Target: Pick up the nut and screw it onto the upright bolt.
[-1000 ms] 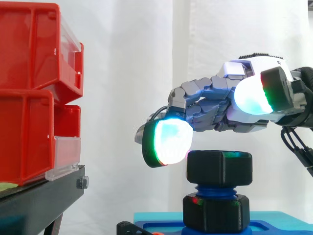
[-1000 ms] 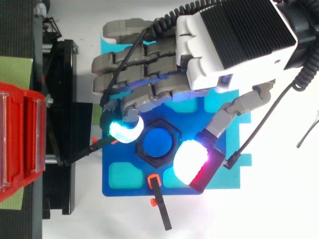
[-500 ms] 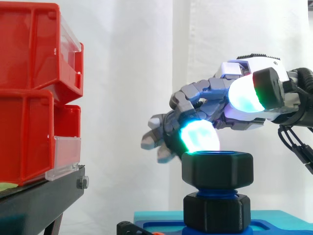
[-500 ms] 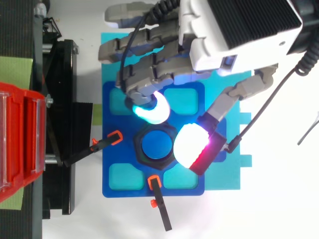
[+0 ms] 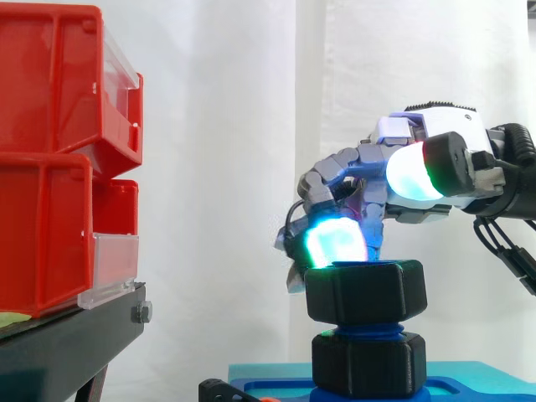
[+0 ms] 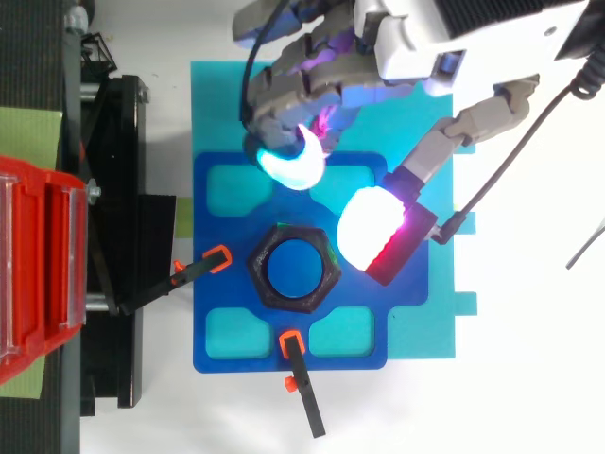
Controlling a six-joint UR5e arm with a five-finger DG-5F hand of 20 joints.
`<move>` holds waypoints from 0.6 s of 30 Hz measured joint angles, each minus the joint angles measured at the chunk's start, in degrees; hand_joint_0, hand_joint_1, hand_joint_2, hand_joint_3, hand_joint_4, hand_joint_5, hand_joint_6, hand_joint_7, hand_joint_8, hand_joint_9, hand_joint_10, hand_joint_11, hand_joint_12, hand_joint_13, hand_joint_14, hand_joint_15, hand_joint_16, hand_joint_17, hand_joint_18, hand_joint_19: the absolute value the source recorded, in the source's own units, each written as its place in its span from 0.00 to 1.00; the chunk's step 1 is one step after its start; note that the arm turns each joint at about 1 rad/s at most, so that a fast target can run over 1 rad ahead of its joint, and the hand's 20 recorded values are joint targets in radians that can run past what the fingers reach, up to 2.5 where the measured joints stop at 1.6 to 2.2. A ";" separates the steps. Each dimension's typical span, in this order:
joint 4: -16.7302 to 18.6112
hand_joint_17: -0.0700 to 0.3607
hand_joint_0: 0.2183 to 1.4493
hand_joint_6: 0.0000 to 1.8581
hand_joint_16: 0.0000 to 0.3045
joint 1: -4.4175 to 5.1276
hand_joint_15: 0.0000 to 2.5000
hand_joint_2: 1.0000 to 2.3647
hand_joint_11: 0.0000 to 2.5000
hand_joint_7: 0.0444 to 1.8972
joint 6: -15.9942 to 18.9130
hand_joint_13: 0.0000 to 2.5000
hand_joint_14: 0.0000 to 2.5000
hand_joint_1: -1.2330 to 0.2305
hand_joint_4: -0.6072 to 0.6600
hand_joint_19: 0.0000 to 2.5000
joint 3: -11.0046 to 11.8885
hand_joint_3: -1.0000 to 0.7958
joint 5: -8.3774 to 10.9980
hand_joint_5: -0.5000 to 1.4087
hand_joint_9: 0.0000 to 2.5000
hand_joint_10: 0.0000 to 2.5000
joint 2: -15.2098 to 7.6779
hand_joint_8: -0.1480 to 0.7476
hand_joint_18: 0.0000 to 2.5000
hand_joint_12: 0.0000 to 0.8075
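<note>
The black nut (image 5: pixel 365 291) sits threaded partway down the upright blue bolt (image 6: pixel 293 269) (bare thread shows beneath it), while the hand (image 6: pixel 416 43) hangs just beside and above it, fingers (image 6: pixel 288 95) curled and holding nothing, apparently poised to grip it for a turn.

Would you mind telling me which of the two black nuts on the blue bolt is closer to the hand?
The upper nut, just below the hand; the lower nut sits beneath it at the base of the bolt.
</note>
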 measured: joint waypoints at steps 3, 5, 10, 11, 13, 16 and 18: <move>0.68 0.34 0.20 0.27 0.11 -0.04 0.00 0.00 0.00 0.40 0.00 0.23 0.00 0.63 0.62 0.00 0.01 0.28 -0.02 0.19 0.40 0.00 0.00 0.47 0.10 0.39; 1.34 0.36 0.20 0.27 0.12 -0.05 0.00 0.00 0.00 0.36 -0.01 0.22 0.00 0.63 0.60 0.00 0.00 0.28 -0.02 0.18 0.36 0.00 0.00 0.45 0.07 0.40; 2.94 0.38 0.19 0.27 0.13 0.00 0.00 0.00 0.00 0.31 0.06 0.13 0.00 0.62 0.56 0.00 0.05 0.28 -0.09 0.17 0.27 0.00 0.00 0.42 0.00 0.41; 3.22 0.38 0.19 0.27 0.14 0.09 0.00 0.00 0.00 0.30 0.06 0.12 0.00 0.63 0.56 0.00 0.05 0.28 -0.11 0.17 0.26 0.00 0.00 0.42 0.00 0.41; 3.58 0.39 0.18 0.27 0.14 0.38 0.00 0.00 0.00 0.29 0.08 0.09 0.00 0.63 0.56 0.00 0.05 0.28 -0.09 0.17 0.24 0.00 0.00 0.42 0.00 0.42; 3.42 0.39 0.18 0.27 0.15 0.86 0.00 0.00 0.00 0.29 0.08 0.07 0.00 0.63 0.55 0.00 0.03 0.28 0.05 0.17 0.21 0.00 -0.01 0.42 0.00 0.42; 2.93 0.39 0.18 0.27 0.15 1.16 0.00 0.00 0.00 0.29 0.06 0.06 0.00 0.63 0.55 0.00 0.05 0.28 0.19 0.17 0.20 0.00 -0.02 0.42 0.00 0.42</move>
